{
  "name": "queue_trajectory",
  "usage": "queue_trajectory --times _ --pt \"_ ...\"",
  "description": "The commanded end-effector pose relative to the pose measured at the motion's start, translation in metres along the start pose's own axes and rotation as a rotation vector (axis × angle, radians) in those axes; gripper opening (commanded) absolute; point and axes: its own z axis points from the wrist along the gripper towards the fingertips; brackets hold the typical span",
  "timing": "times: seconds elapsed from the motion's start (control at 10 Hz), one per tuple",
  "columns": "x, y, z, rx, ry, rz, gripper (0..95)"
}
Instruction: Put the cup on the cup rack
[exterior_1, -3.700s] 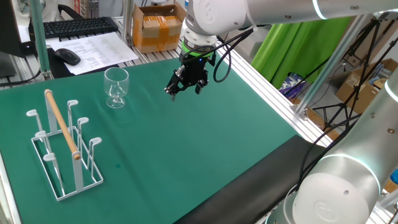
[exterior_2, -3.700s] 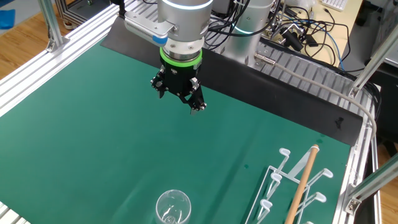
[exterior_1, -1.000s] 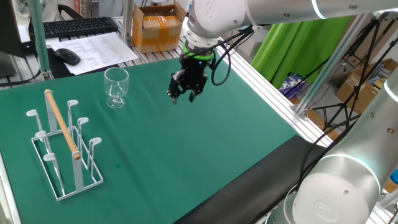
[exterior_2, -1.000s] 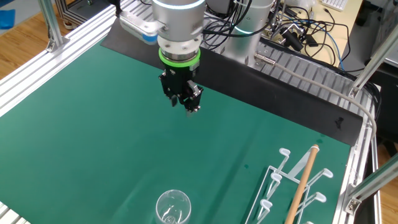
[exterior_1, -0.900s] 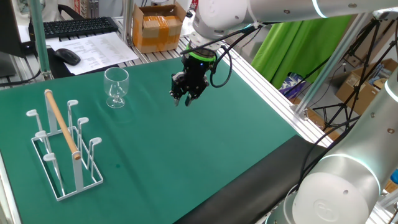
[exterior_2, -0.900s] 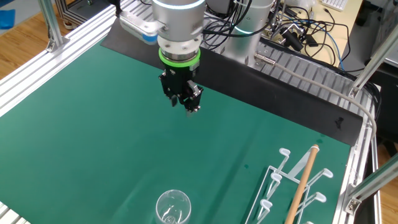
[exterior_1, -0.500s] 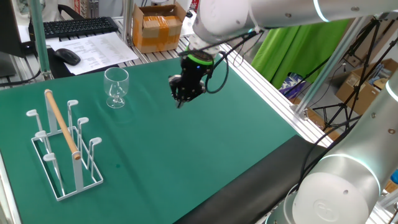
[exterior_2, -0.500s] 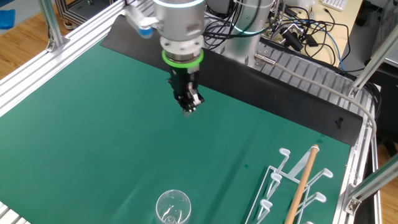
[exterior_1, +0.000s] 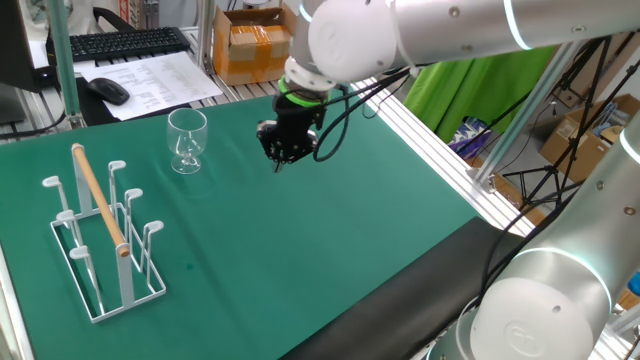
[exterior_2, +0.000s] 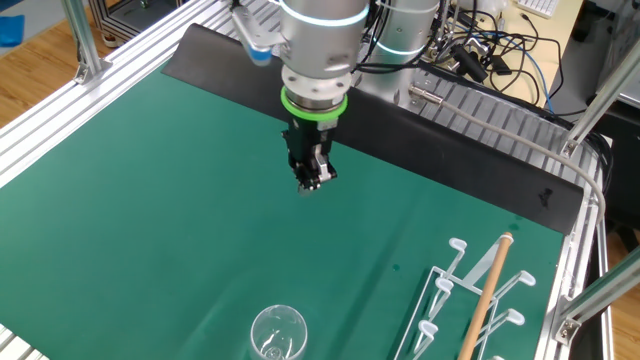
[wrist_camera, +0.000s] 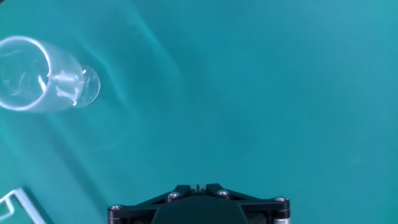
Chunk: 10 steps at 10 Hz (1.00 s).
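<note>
The gripper (exterior_1: 281, 160) (fingers fully closed, holding nothing) hangs above the mat, apart from the cup (exterior_1: 186, 139).

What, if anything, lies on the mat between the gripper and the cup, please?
Nothing: in one fixed view only bare green mat separates the shut gripper from the upright cup. The hand view shows the same bare stretch.

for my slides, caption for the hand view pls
Shut gripper over green mat; empty cup upright, upper left.
</note>
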Motion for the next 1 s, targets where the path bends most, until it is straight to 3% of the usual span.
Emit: queue_trajectory --times 0.1,0.5,1.0 --pt "0.0002 0.0005 0.0011 -0.012 0.005 -0.099 0.0" --pt "0.0070 0.0095 0.0009 -0.014 0.003 -0.102 0.0" --pt "0.0075 0.0102 0.0011 -0.001 -0.003 -0.104 0.0"
